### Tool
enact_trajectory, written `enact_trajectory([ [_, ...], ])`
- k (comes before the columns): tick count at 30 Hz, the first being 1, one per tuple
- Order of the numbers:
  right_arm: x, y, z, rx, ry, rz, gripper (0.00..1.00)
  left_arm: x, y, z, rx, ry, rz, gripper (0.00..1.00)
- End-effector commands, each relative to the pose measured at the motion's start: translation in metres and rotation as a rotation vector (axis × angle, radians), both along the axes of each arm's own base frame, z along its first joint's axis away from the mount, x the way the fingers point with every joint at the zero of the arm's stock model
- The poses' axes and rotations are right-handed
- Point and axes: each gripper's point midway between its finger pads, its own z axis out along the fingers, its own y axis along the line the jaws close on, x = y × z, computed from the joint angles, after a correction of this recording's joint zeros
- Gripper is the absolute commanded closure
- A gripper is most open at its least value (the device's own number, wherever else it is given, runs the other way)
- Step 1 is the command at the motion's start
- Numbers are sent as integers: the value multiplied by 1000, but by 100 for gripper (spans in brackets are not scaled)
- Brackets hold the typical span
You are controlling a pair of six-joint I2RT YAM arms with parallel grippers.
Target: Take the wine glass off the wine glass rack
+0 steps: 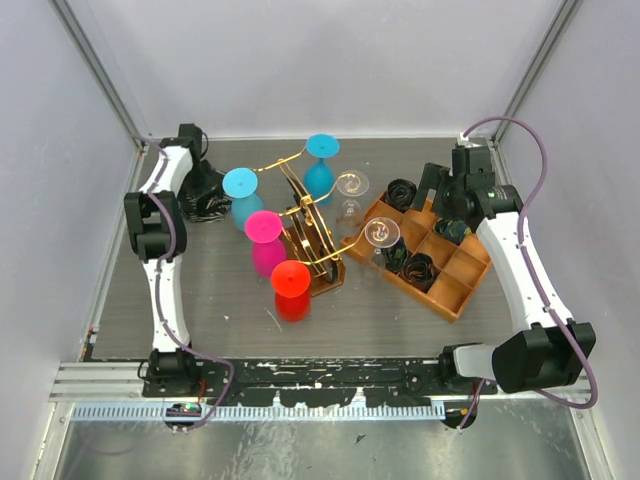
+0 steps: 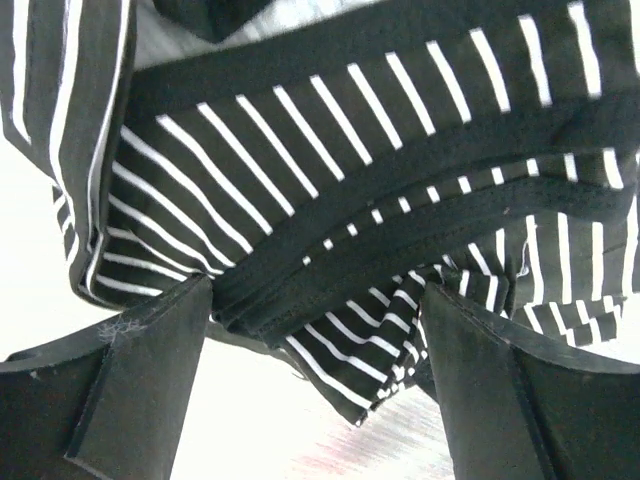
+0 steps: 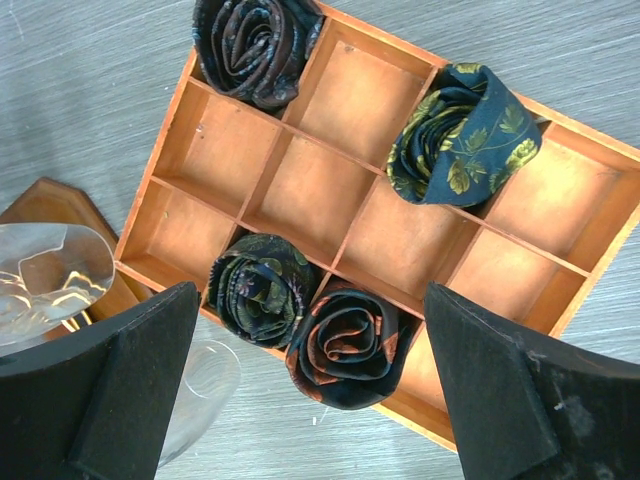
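Note:
The gold wire wine glass rack (image 1: 312, 238) stands on its brown wooden base mid-table. Several wine glasses hang upside down on its arms: blue (image 1: 242, 190), teal (image 1: 321, 160), pink (image 1: 264, 240), red (image 1: 291, 290), and two clear ones (image 1: 351, 188) (image 1: 381, 238) on the right side. My right gripper (image 1: 440, 200) is open and empty above the orange tray, right of the clear glasses; in the right wrist view (image 3: 310, 340) a clear glass (image 3: 50, 280) shows at the left edge. My left gripper (image 1: 205, 190) is open at the back left, over a striped cloth (image 2: 330, 180).
The orange compartmented tray (image 1: 462, 272) lies right of the rack and holds several rolled ties (image 3: 255, 45); it also shows in the right wrist view (image 3: 350, 100). The black-and-white striped cloth (image 1: 212, 205) lies at the back left. Grey walls close the back and sides.

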Motion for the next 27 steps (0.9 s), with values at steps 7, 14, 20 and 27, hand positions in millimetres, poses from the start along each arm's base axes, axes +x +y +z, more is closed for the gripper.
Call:
enact_trajectory([
  [7,3,-1,24,-1,-71,5,0,52,-74,71,-203,-366,-170,8],
  [14,-3,-5,29,-17,-84,-4,0,59,-106,29,-373,-275,-243,11],
  [20,-4,-8,30,-33,-83,-9,0,31,-85,-11,-345,-104,-158,12],
  [27,-2,-4,24,-12,-77,0,0,5,6,7,38,-9,-33,8],
])
